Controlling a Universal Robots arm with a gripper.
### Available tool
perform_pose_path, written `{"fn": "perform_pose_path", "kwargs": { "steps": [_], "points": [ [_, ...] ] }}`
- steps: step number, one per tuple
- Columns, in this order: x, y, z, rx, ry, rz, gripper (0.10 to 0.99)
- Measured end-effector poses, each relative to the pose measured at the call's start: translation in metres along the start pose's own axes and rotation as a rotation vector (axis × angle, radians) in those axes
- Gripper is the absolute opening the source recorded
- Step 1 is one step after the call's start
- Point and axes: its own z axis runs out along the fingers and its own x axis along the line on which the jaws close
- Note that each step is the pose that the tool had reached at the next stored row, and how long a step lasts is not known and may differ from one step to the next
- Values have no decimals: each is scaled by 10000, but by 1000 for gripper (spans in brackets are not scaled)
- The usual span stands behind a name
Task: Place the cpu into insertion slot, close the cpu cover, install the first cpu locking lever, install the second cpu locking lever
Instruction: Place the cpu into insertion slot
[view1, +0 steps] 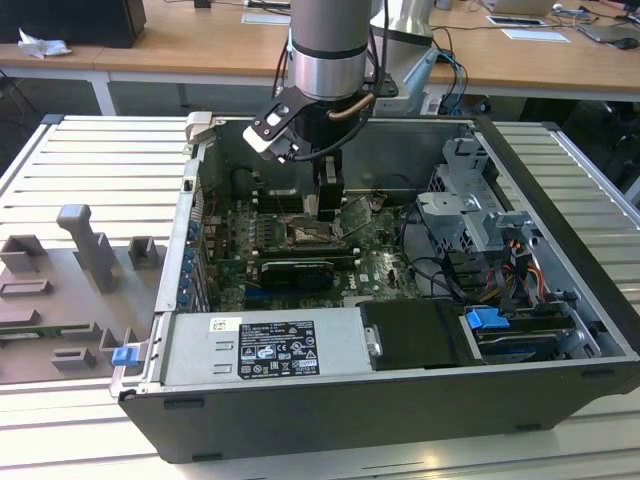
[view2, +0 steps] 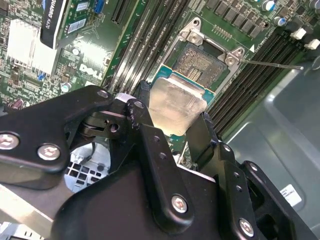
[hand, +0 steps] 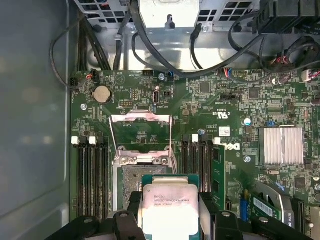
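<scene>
My gripper (view2: 175, 112) is shut on the cpu (view2: 176, 97), a flat square chip with a pale silver top on a green edge. Its black fingers (view2: 144, 102) press two opposite sides. The chip hangs a little above the open insertion slot (view2: 200, 62), partly over it. In the first wrist view the cpu (hand: 170, 200) sits between the fingers (hand: 131, 212) just short of the slot (hand: 140, 175). The cpu cover (hand: 140, 120) is flipped back beyond the slot, its square window showing the board. A thin locking lever (view2: 272, 64) sticks out sideways. In the exterior view the gripper (view1: 327, 208) reaches down inside the case over the slot (view1: 310, 236).
The open computer case (view1: 560, 200) surrounds the motherboard (hand: 225, 100). Black memory slots (hand: 90, 175) flank the socket on both sides. A silver heatsink (hand: 281, 145), cables (hand: 210, 65), a drive cage (view1: 470, 215) and the power supply (view1: 265, 350) stand nearby. A grey fixture plate (view1: 70, 300) lies outside.
</scene>
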Motion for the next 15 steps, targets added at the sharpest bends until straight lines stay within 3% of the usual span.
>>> {"fn": "perform_pose_path", "kwargs": {
  "steps": [15],
  "points": [
    [-3,-6,103,0,-1,0,537]
  ]
}}
